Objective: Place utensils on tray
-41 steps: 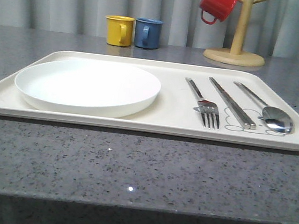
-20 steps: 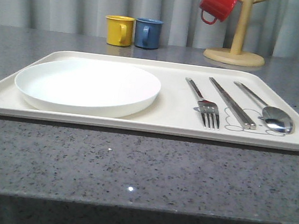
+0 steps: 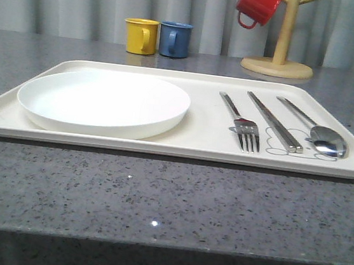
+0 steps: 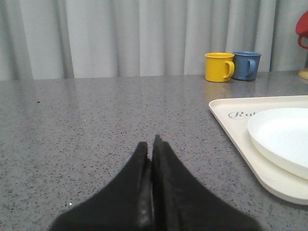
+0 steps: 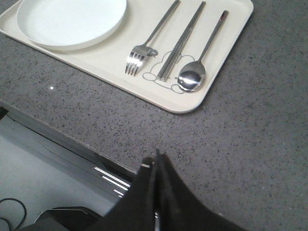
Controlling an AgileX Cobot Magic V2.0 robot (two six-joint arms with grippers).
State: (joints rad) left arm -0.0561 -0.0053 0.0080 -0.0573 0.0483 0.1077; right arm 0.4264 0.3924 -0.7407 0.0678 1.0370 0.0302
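The cream tray (image 3: 201, 145) lies across the grey table. On its right half lie the silver fork (image 3: 242, 124), the pair of chopsticks (image 3: 274, 121) and the spoon (image 3: 321, 133), side by side over the rabbit drawing. From the right wrist view the fork (image 5: 144, 45), chopsticks (image 5: 180, 43) and spoon (image 5: 197, 67) rest on the tray (image 5: 159, 96). My right gripper (image 5: 155, 161) is shut and empty, above the table's front edge, away from the tray. My left gripper (image 4: 150, 143) is shut and empty, over bare table to the left of the tray (image 4: 231, 125).
A round white plate (image 3: 104, 102) fills the tray's left half. A yellow mug (image 3: 140, 35) and a blue mug (image 3: 175, 39) stand at the back. A wooden mug tree (image 3: 278, 61) with a red mug (image 3: 258, 6) stands at the back right.
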